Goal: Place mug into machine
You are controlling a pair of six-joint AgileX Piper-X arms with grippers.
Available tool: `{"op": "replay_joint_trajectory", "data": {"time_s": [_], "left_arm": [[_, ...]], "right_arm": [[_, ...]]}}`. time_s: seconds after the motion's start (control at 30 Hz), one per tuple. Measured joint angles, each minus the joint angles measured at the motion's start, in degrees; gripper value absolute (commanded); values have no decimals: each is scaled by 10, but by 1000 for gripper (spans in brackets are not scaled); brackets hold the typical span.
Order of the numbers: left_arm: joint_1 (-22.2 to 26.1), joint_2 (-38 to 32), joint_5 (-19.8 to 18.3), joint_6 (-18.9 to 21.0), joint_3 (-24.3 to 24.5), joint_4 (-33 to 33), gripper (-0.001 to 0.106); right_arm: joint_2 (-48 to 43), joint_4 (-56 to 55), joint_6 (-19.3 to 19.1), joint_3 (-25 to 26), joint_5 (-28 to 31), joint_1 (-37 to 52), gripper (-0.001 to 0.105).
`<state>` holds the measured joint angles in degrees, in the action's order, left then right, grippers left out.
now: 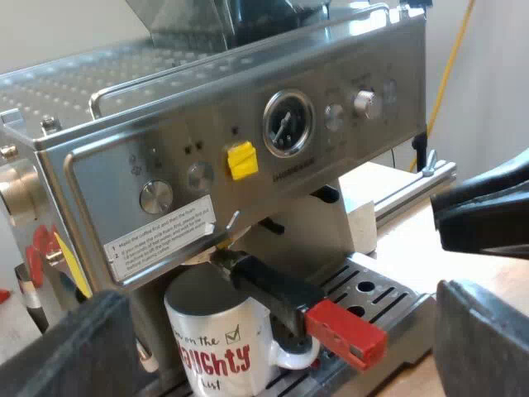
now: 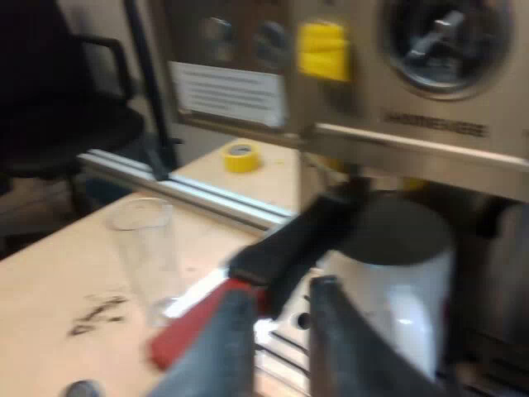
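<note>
The left gripper faces the espresso machine from a little way off, its fingers spread wide and empty. The right gripper is low by the holder, its fingers narrowly parted with nothing between them. The mug stands on the drip tray under the locked holder; its contents cannot be told. The measuring glass stands empty on the table, well apart from the machine.

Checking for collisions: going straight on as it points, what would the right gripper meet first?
Probably the holder's dark handle, crossing just ahead of the right gripper; the mug stands beyond it, though depth is unclear.
</note>
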<state>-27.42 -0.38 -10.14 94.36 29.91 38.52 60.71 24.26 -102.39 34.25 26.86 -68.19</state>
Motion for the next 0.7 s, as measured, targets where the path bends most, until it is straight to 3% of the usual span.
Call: {"op": "replay_joint_trajectory", "data": {"time_s": [0.07, 0.27, 0.7], "left_arm": [[0, 0, 0, 0, 6, 7, 75], [0, 0, -21, -1, 24, 13, 75], [0, -1, -29, -1, 59, 54, 75]], "right_arm": [[0, -2, 0, 7, 12, -18, 0], [21, -4, 0, 65, 130, -48, 0], [161, -28, 1, 196, 216, -48, 0]]}}
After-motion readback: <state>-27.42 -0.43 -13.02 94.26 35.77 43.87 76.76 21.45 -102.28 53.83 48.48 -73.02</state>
